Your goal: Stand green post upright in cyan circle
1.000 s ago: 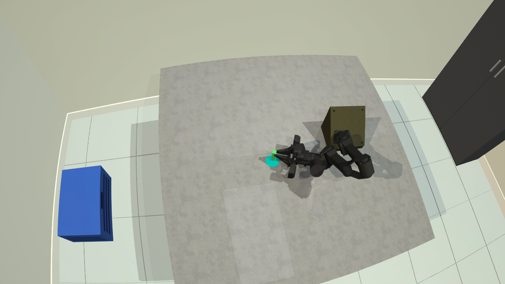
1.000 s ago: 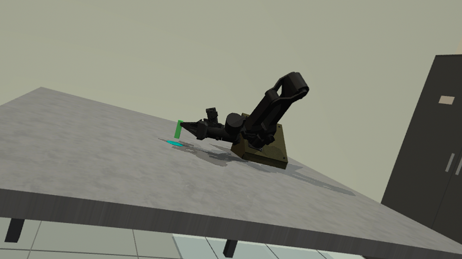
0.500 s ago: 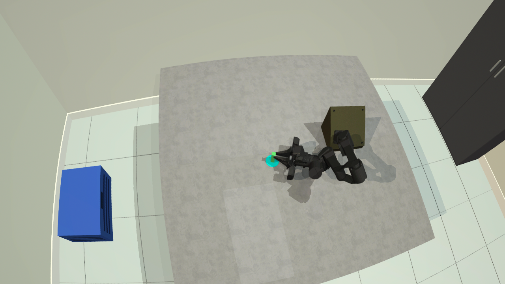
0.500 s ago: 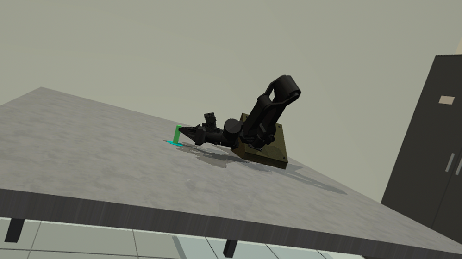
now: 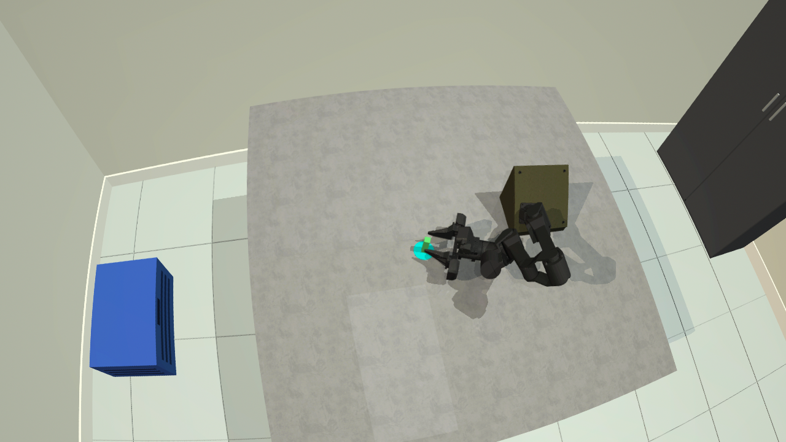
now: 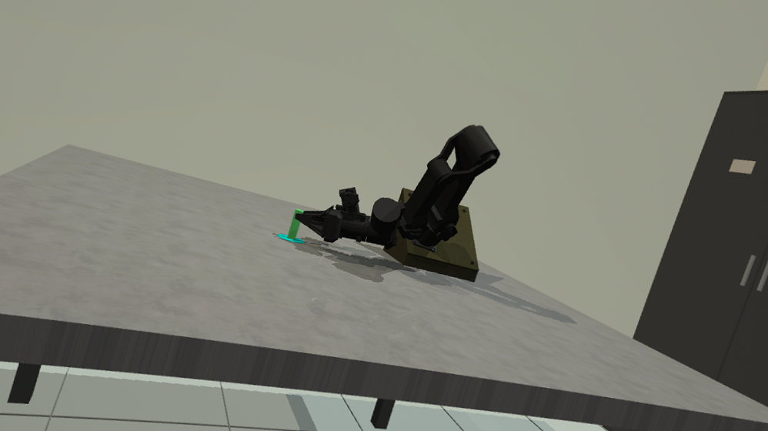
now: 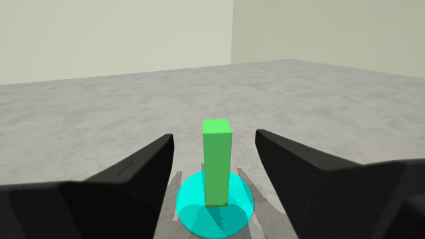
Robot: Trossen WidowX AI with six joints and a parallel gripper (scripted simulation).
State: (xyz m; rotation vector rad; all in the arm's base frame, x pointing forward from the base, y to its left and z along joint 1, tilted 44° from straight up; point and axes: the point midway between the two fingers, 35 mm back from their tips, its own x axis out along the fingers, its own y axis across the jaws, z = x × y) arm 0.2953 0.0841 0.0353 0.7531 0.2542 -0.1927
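The green post (image 5: 427,241) (image 6: 295,226) (image 7: 216,166) stands upright on the cyan circle (image 5: 420,254) (image 6: 281,237) (image 7: 187,199). Its foot is within the circle, with cyan showing on both sides of it in the wrist view. My gripper (image 5: 428,242) (image 6: 297,216) (image 7: 214,138) is open and level, at the height of the post's upper part. Its fingertips stand one on each side of the post, with a gap on both sides in the wrist view, and touch nothing there.
The arm's olive base block (image 5: 544,192) (image 6: 442,265) stands on the grey table (image 5: 330,164) (image 6: 154,273), right of the post in the top and exterior views. A blue cabinet (image 5: 126,313) and a dark cupboard (image 5: 731,164) (image 6: 739,238) stand beyond the table.
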